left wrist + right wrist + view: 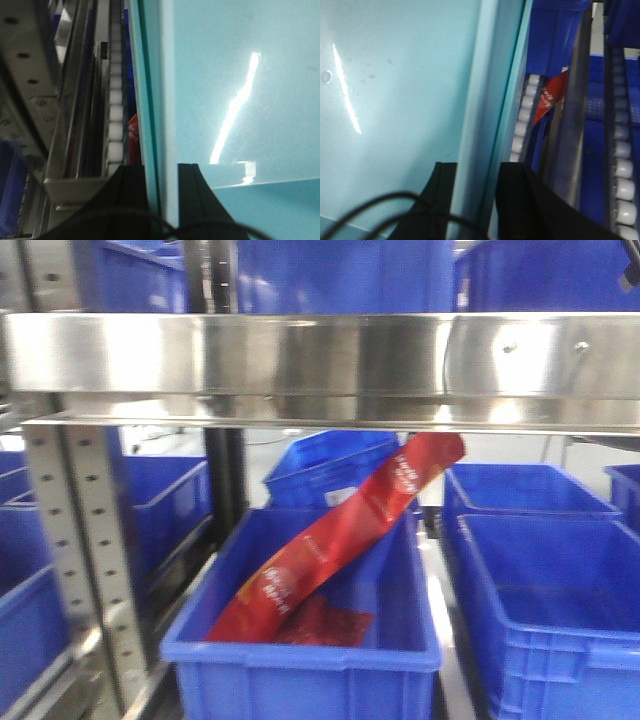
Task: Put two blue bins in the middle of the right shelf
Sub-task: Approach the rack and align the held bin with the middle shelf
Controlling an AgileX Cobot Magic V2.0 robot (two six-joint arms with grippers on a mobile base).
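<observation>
Pale light-blue bin fills the right portion of the left wrist view and the left portion of the right wrist view; whether these are one bin or two cannot be determined. In each wrist view the thick rim runs vertically through the frame.

Left gripper: both black fingers straddle the bin rim, one on each side, clenched on the wall. Beside the rim, a white roller track and a metal shelf rail run parallel to it.

Right gripper: its fingers likewise straddle the rim of the pale bin, grasping the wall. A black cable crosses the lower left of that view. To the right of the rim lie further roller tracks and dark blue bins.

Front view: a steel shelf beam spans the frame. Below it, a dark blue bin holds a long red packet leaning from the bin's near-left corner toward its far-right corner. Another dark blue bin stands just beside it on the right. The pale bin is not visible here.
</observation>
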